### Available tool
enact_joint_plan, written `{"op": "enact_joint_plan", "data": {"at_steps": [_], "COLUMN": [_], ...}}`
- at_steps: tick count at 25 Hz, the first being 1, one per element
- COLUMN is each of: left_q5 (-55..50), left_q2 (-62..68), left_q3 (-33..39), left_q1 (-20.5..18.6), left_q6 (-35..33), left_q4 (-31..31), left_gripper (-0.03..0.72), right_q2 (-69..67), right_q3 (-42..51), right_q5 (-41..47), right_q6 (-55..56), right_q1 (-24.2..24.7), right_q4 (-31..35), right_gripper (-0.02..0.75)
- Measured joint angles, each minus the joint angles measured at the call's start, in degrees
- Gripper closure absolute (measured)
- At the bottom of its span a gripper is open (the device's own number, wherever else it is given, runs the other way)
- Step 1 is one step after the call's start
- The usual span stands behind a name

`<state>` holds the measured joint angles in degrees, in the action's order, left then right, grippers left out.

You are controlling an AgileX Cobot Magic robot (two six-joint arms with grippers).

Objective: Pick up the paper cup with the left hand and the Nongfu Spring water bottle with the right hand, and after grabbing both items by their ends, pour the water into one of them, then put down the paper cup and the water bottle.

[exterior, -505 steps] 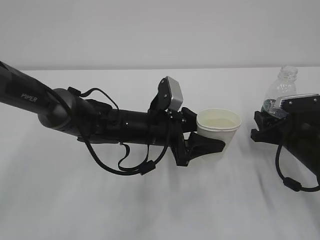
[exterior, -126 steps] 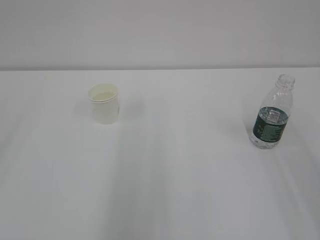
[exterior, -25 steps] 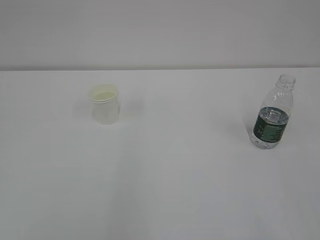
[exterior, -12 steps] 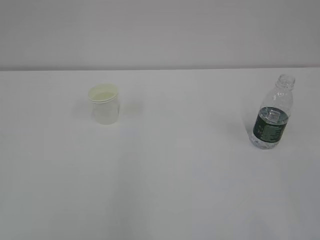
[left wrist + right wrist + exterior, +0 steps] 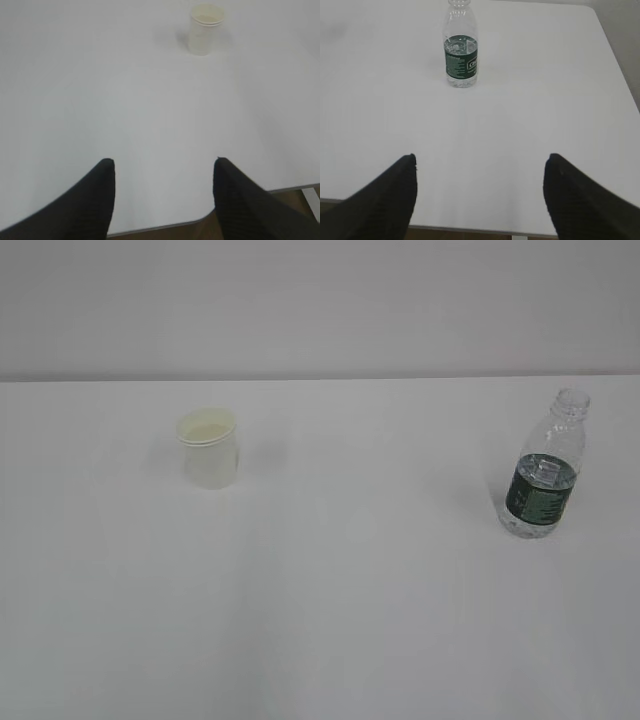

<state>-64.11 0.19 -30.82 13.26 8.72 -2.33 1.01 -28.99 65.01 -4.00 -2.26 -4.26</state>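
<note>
Currently: cup and bottle standing apart on the desk, both arms withdrawn.

Exterior view: paper cup (image 5: 208, 447) upright at left, water bottle (image 5: 545, 469) upright and capless well to the right, on the white desk (image 5: 360, 590); no arm shown. Left wrist view: left hand (image 5: 162, 195) jaws spread, empty, cup far ahead near the top edge. Right wrist view: right hand (image 5: 480, 192) jaws spread wide, empty, bottle far ahead with water up to the label. Judged from this layout alone, both items are set down; whether pouring occurred cannot be told.
</note>
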Motion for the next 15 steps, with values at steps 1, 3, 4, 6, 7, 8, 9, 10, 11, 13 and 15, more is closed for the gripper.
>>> {"op": "enact_joint_plan", "data": {"at_steps": [1, 3, 4, 6, 7, 8, 9, 10, 11, 13, 15], "left_q5": [0.0, 0.0, 0.0, 0.1, 0.1, 0.1, 0.1, 0.1, 0.1, 0.3, 0.3], "left_q2": [0.0, 0.0, 0.0, 0.0, 0.0, 0.0, 0.0, 0.0, 0.0, 0.0, 0.0], "left_q3": [0.0, 0.0, 0.0, 0.0, 0.0, 0.0, 0.0, 0.0, 0.0, 0.0, 0.0], "left_q1": [-0.2, -1.7, -2.8, -5.5, -7.2, -9.0, -10.9, -12.4, -14.1, -16.5, -17.8], "left_q6": [0.0, 0.0, 0.0, 0.0, 0.0, 0.0, 0.0, 0.0, 0.0, 0.0, 0.0], "left_q4": [0.4, 0.7, 0.8, 0.8, 0.8, 0.8, 0.8, 0.8, 0.8, 0.8, 0.8], "left_gripper": [0.247, 0.251, 0.255, 0.258, 0.258, 0.259, 0.259, 0.259, 0.26, 0.27, 0.278], "right_q2": [0.0, 0.0, 0.0, 0.0, 0.0, 0.0, 0.0, 0.0, 0.0, 0.0, 0.0], "right_q3": [0.0, 0.0, 0.0, 0.0, 0.0, 0.0, 0.0, 0.0, 0.0, 0.0, 0.0], "right_q5": [0.0, 0.0, 0.0, 0.0, 0.0, 0.0, 0.0, 0.0, 0.0, 0.0, 0.0], "right_q6": [0.0, 0.0, 0.0, 0.0, 0.0, 0.0, 0.0, 0.0, 0.0, 0.0, 0.0], "right_q1": [0.2, 2.0, 2.8, 4.5, 5.1, 5.5, 5.9, 6.4, 6.7, 7.3, 7.5], "right_q4": [0.0, 0.0, 0.0, 0.0, 0.0, 0.0, 0.0, 0.0, 0.0, 0.0, 0.0], "right_gripper": [0.151, 0.15, 0.15, 0.15, 0.151, 0.15, 0.15, 0.15, 0.151, 0.151, 0.151]}}
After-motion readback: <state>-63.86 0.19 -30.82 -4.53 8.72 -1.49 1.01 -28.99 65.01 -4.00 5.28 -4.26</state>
